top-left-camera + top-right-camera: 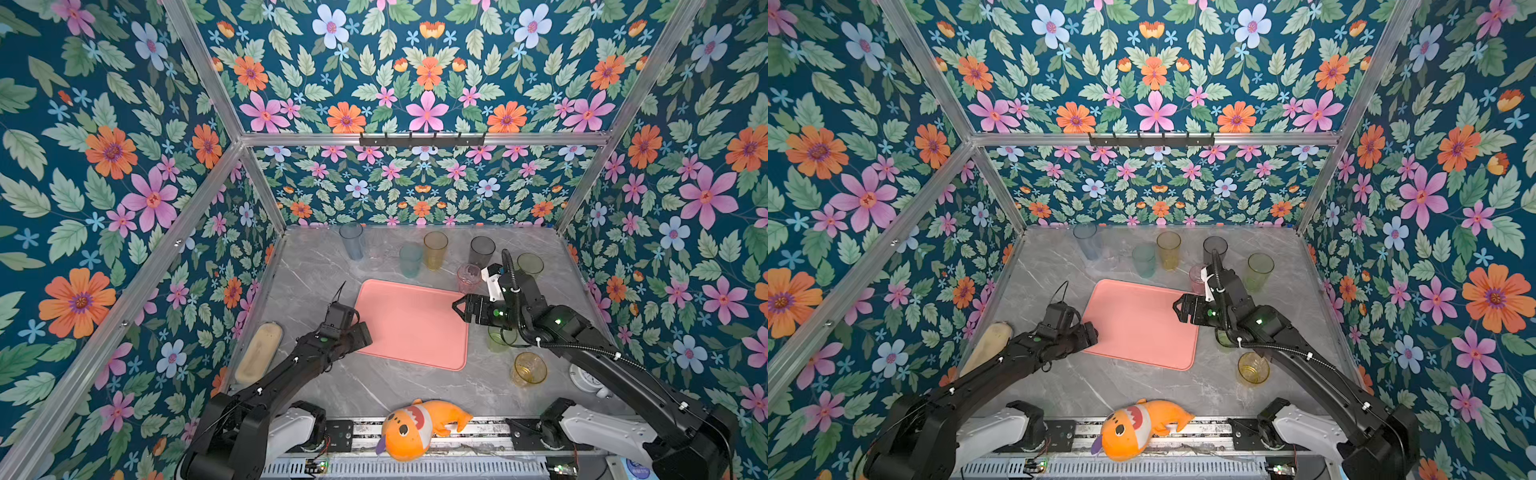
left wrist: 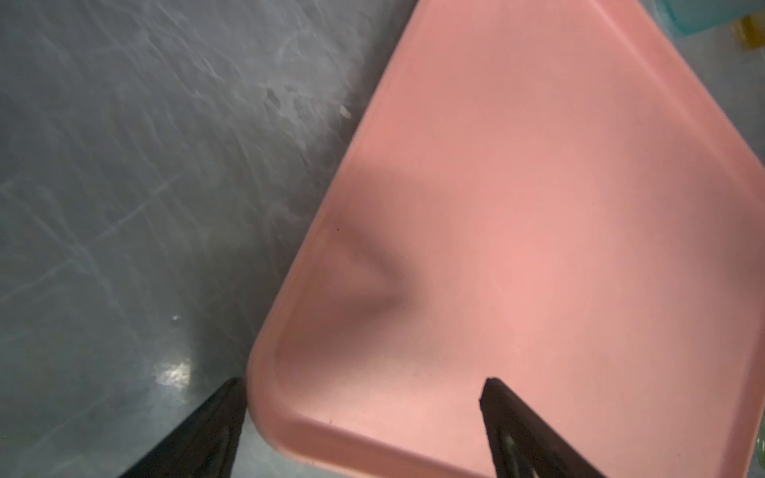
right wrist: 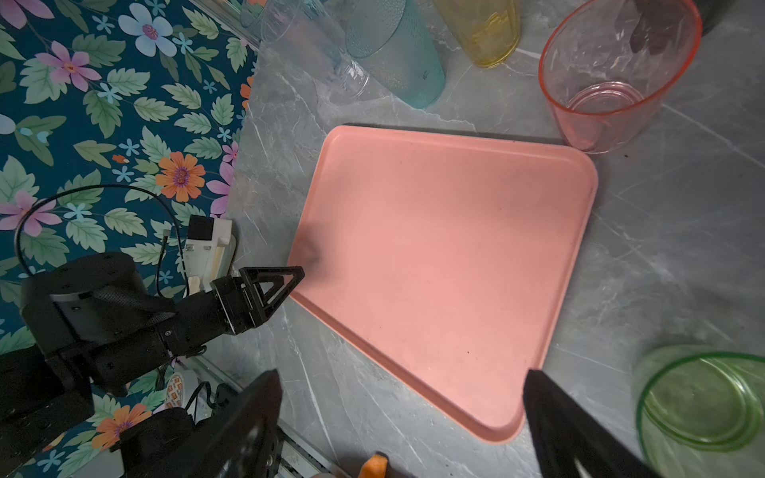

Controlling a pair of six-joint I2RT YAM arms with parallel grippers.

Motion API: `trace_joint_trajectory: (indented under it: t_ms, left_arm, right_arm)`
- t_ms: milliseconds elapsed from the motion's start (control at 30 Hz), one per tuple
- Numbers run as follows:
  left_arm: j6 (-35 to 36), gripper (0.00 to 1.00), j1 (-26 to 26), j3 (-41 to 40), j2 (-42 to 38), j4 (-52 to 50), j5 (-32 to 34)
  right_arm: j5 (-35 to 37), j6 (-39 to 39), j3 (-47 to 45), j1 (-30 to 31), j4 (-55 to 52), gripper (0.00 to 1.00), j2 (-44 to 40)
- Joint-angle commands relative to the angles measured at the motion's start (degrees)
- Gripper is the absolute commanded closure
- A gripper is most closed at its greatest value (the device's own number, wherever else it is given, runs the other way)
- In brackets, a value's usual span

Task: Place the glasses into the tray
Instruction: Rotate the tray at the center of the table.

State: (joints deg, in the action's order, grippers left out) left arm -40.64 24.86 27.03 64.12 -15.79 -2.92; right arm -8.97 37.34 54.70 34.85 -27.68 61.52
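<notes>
The tray (image 1: pixel 411 324) sits bare on the worktop (image 1: pixel 316 270), with the glasses (image 1: pixel 435 249) standing from eleven to four o'clock around it. The left hand (image 2: pixel 362 385) and right hand (image 3: pixel 401 374) hover wide and empty at its edges, probably ready to fetch.

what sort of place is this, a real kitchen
Probably a staged robot test booth: floral wall panels in an aluminium frame box in a marble-look tabletop, left arm and right arm mounted on a front rail.
</notes>
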Motion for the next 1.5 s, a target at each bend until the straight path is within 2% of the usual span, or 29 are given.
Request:
trace_joint_trajectory:
  t_ms: [0, 100, 333, 567, 667, 867, 1000, 1100, 1167, 1367, 1467]
  left_arm:
    - [-3.9, 0.09, 3.2, -0.6, -0.3, 0.5, 0.3]
    - [-6.2, 0.09, 6.6, -0.9, -0.4, 0.6, 1.8]
    - [-8.7, 0.09, 10.4, -0.4, -0.6, -0.9, 3.8]
    - [-3.4, 0.07, 10.3, 7.6, -0.7, -8.8, 13.2]
    - [0.5, 0.05, 9.3, 12.4, 0.3, -10.5, 17.3]
    - [8.4, 0.04, 4.4, 19.3, 4.0, -7.7, 17.8]
    - [14.1, 0.04, -0.5, 20.6, 6.7, 0.4, 13.8]
    - [15.8, 0.05, -3.1, 22.0, 11.8, 3.5, 12.6]
    - [16.5, 0.10, -3.9, 23.1, 15.7, 4.3, 11.9]
    - [17.9, 0.44, -3.9, 21.0, 21.8, 8.2, 7.4]
    - [17.9, 0.53, -3.9, 19.6, 24.4, 9.2, 6.2]
  right_arm:
    - [0.1, 1.1, -0.2, -0.1, 1.1, 0.08, -0.4]
    - [0.0, 1.1, -0.8, -0.1, 1.2, 0.08, -0.6]
    - [-0.3, 1.2, -1.0, -0.3, 1.2, 0.08, -0.2]
    - [-0.7, 1.1, -1.3, -0.4, 1.8, 0.08, 0.2]
    - [-0.7, 0.7, -1.3, -0.4, 2.3, 0.08, 0.0]
    - [-0.8, -0.2, -1.3, -0.4, 2.3, 0.08, -0.6]
    - [-0.9, -0.3, -2.0, -0.4, 3.3, 0.08, -1.1]
    - [-1.3, -0.3, -2.1, -0.4, 3.5, 0.08, -1.1]
    - [-1.4, -0.3, -2.1, -0.4, 3.2, 0.08, -1.0]
    - [-0.8, -0.4, -2.3, -0.4, 2.4, 0.08, -1.8]
    - [-0.6, -0.5, -2.4, -0.5, 2.4, 0.08, -1.7]
